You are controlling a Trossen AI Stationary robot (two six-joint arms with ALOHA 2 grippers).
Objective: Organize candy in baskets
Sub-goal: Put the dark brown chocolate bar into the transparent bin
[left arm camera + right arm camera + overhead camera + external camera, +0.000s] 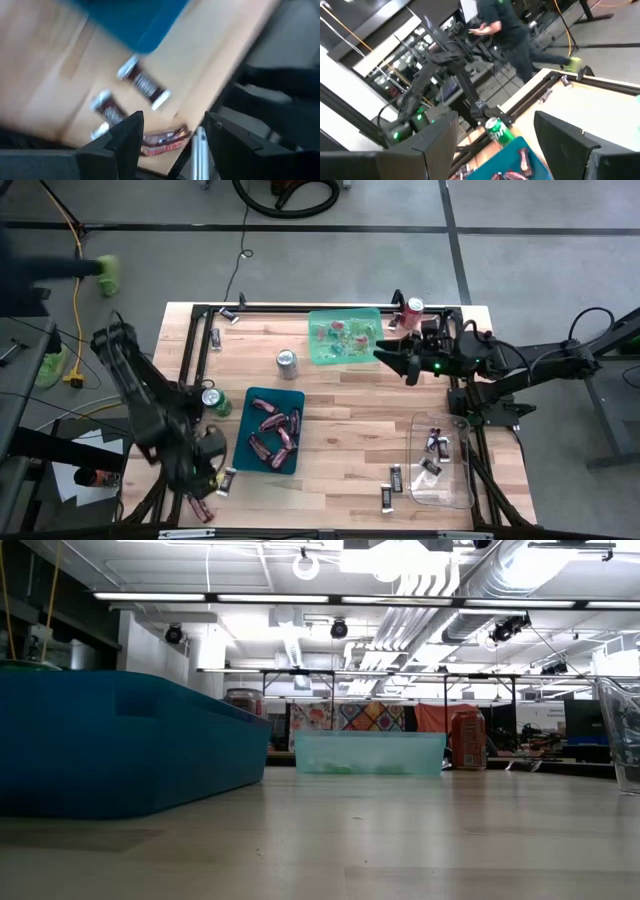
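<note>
Your left hand [170,132] hangs open over loose candy [144,88] at the worktop [350,405] edge beside the teal basket [273,430] — your right hand [393,354], empty and open, hovers by the green basket [345,336].

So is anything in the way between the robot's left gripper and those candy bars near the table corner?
Nothing visible is. In the left wrist view, the left gripper is open just above a reddish candy at the table edge, with two dark mini bars past it and the teal basket farther on.
</note>
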